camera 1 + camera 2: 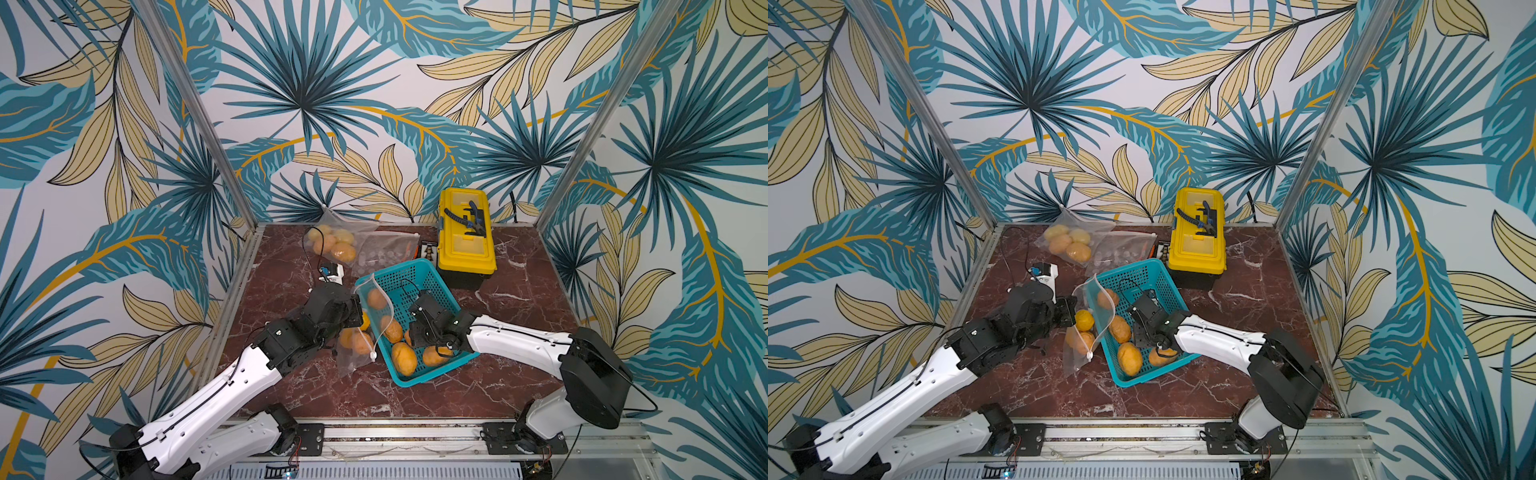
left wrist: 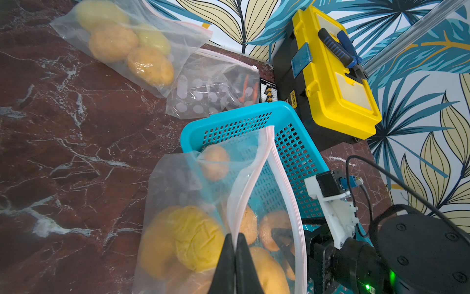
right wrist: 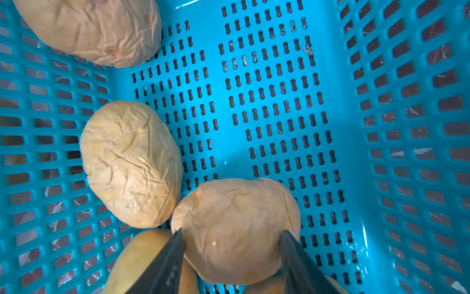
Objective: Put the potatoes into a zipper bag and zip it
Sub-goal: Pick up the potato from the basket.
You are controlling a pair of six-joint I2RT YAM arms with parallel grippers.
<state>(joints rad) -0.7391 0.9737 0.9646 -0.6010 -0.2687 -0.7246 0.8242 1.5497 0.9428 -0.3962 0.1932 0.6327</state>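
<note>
A clear zipper bag (image 2: 178,178) lies against the left side of the teal basket (image 1: 419,270), mouth held open, with yellow-orange potatoes (image 2: 195,236) inside. My left gripper (image 2: 235,241) is shut on the near lip of the bag's mouth, seen in both top views (image 1: 356,309) (image 1: 1068,313). Several more potatoes (image 1: 404,357) lie in the basket (image 3: 381,127). My right gripper (image 3: 231,239) reaches down into the basket, and its fingers are closing on both sides of a tan potato (image 3: 236,224). Two other potatoes (image 3: 129,163) lie beside it.
A yellow toolbox (image 1: 465,237) stands behind the basket at the back wall. A zipped bag of potatoes (image 1: 332,243) and a bag of small parts (image 1: 386,251) lie at the back left. Metal frame posts mark the back corners.
</note>
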